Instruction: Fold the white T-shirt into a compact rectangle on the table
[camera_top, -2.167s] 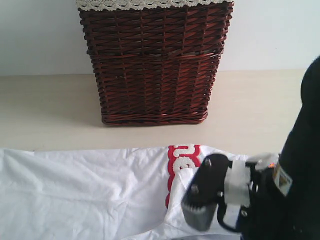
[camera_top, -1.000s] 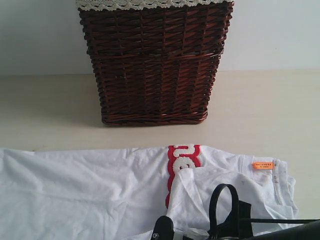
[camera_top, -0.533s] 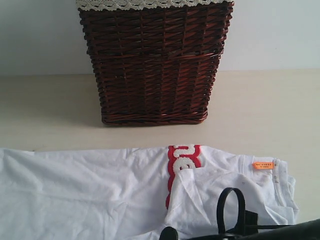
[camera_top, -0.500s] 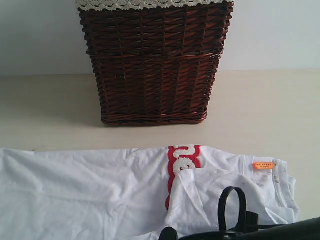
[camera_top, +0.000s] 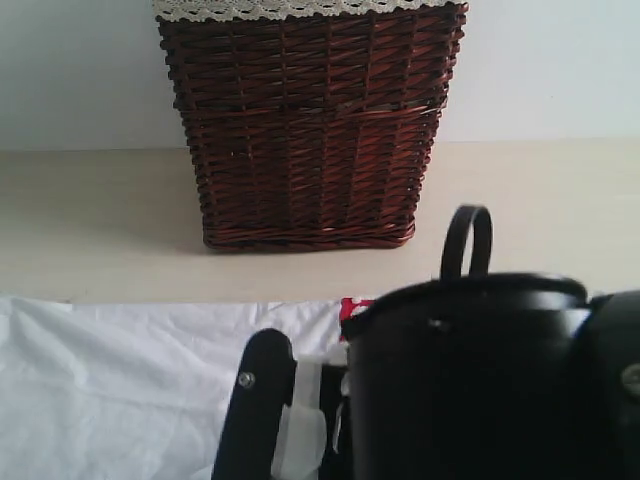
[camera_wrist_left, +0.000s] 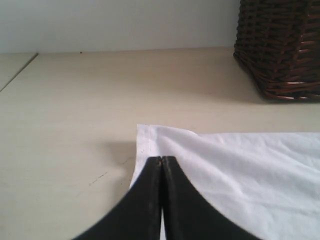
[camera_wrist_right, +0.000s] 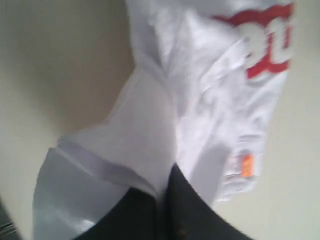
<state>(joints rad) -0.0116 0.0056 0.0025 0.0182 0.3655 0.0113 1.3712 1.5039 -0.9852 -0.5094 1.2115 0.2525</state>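
- The white T-shirt (camera_top: 120, 380) lies on the table (camera_top: 90, 220) in front of the wicker basket (camera_top: 305, 130). Its long side runs left to right in the exterior view.
- The right arm (camera_top: 470, 380) is big and close and hides the shirt's right part.
- The right gripper (camera_wrist_right: 165, 187) pinches a fold of the shirt and holds it up off the table.
- The left gripper (camera_wrist_left: 162, 161) sits low by a shirt corner with its fingers tight together. I cannot tell if they pinch cloth.

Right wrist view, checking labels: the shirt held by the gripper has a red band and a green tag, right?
The tag is orange, not green; the right wrist view shows it. The shirt held by the right gripper has a red band.
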